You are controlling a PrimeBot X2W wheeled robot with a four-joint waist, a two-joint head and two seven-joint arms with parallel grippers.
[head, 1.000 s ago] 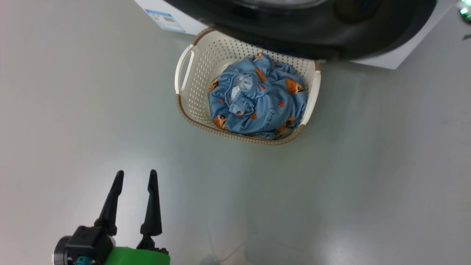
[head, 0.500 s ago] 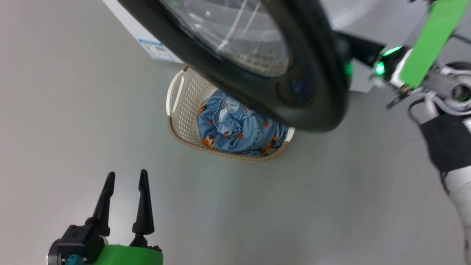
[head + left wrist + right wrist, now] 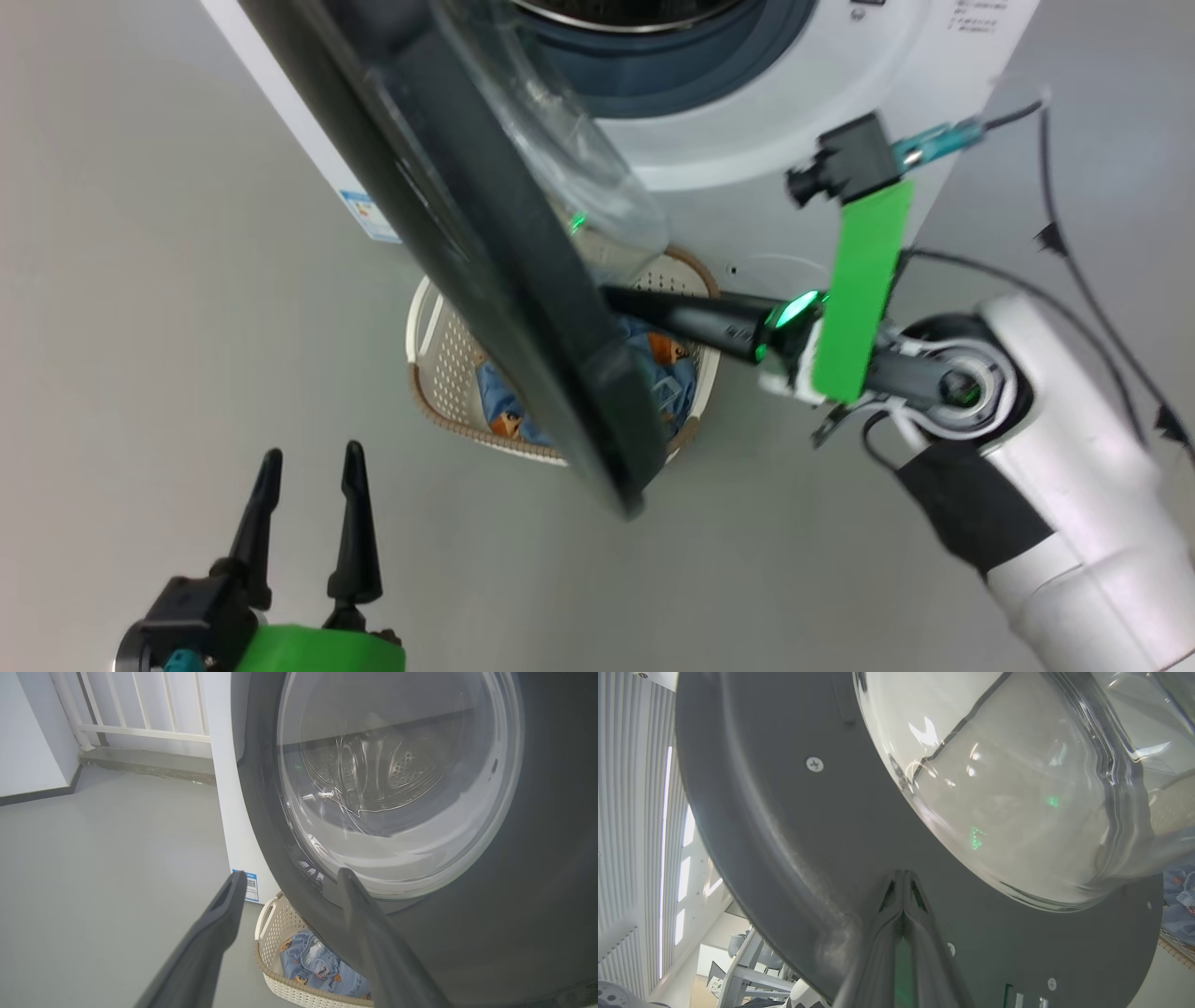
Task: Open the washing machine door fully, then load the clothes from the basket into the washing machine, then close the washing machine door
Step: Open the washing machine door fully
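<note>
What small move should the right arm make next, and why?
Probably push the washing machine door further open: the shut right gripper has its tips against the door's inner side, and the door stands partly open, over the basket of clothes.

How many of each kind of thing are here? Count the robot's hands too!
Washing machine: 1
Basket: 1
Clothes bundle: 1
Robot hands: 2, left hand and right hand
Total: 5

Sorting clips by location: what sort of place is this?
Probably a laundry area: a white front-loading washing machine, a basket of clothes before it, a bare grey floor and white railing.
</note>
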